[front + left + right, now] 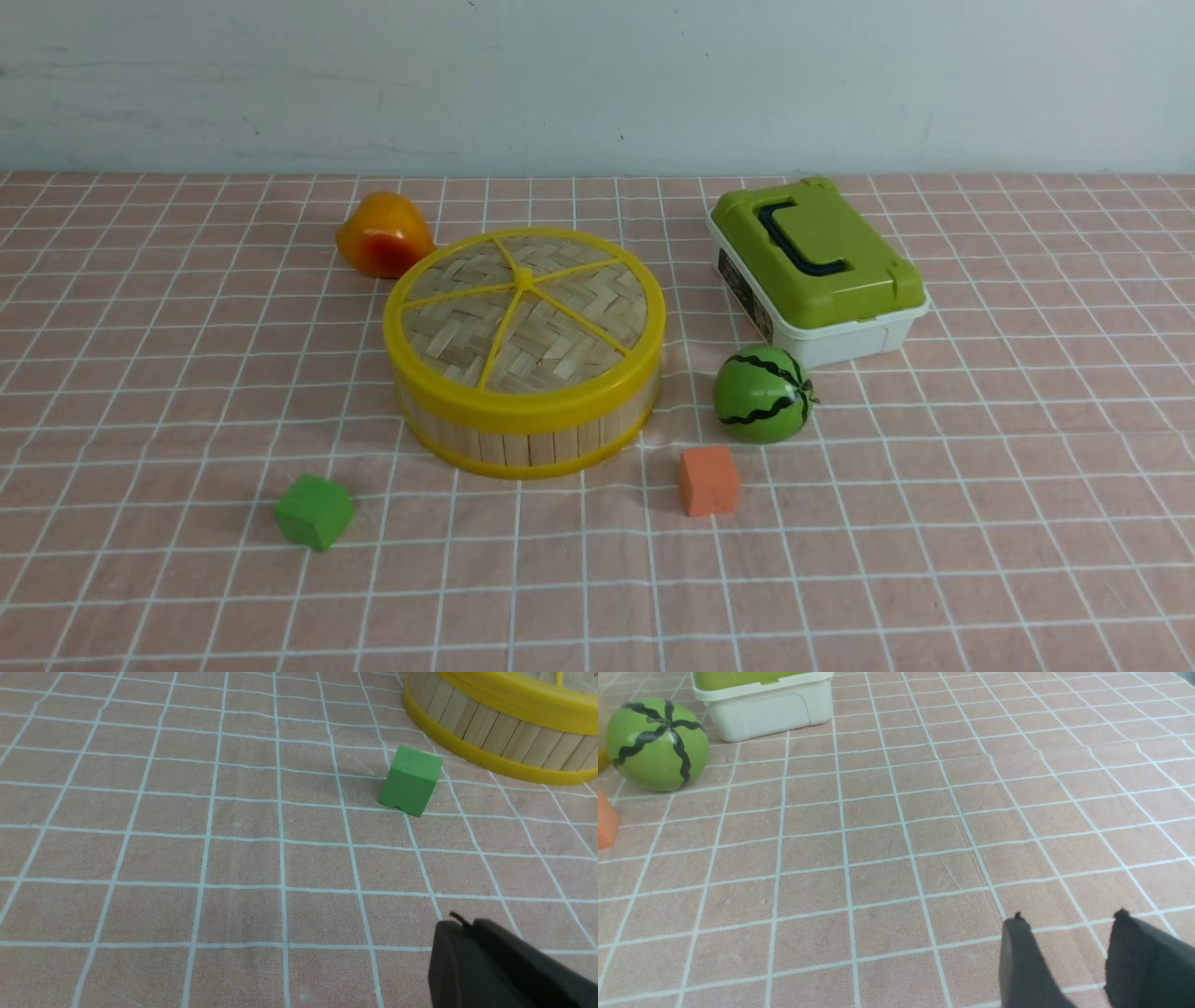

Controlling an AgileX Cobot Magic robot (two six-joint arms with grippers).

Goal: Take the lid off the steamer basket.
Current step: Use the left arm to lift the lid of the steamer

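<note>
Nearest me, a broad stretch of pink checked cloth (597,607) lies bare across the whole front of the table. In the wrist views both arms hover over it. The left pincer (460,927) has its dark fingers pressed together on nothing, with the green cube (314,511) ahead of it. The right pincer (1069,919) has its fingers spread with nothing between them. Further in, the green cube sits at seven o'clock from the steamer basket (523,446), apart from it. An orange cube (709,481) sits at five o'clock, also not touching it. The basket stands mid-table with the lid (523,313) seated flat on top, its yellow rim level all round. A toy watermelon (763,394) rests between three and four o'clock, a gap left to the basket wall. At two o'clock is a white box (840,336) with a green top. At eleven o'clock an orange fruit (383,235) sits just behind the rim. Open cloth runs on to the wall (597,75).
</note>
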